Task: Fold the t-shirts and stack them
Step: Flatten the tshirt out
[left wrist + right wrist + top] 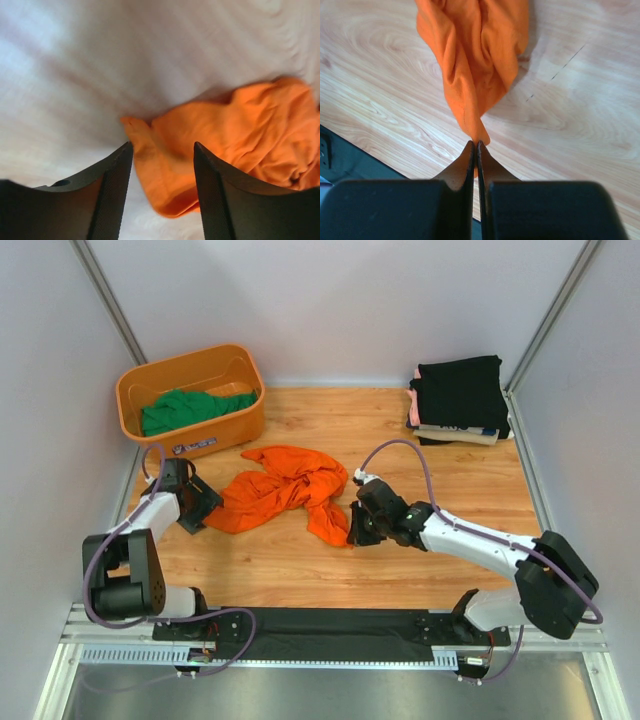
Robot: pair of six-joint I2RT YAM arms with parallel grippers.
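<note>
A bright orange t-shirt point(285, 490) lies crumpled on the wooden table in the top view. My right gripper point(476, 142) is shut on the shirt's near tip point(475, 55), low over the wood; it sits at the cloth's near right end point(352, 530). My left gripper point(205, 505) is at the shirt's left end. Its jaws stand apart, and a corner of the orange cloth point(165, 175) lies between the fingers point(115, 185) without being pinched. A green t-shirt point(190, 408) lies in the basket. Folded t-shirts, black on top point(460, 395), are stacked at the back right.
The rigid orange basket point(245, 425) stands at the back left, close behind my left arm. Pale walls close in the table on the left, back and right. A black rail point(330, 625) runs along the near edge between the arm bases.
</note>
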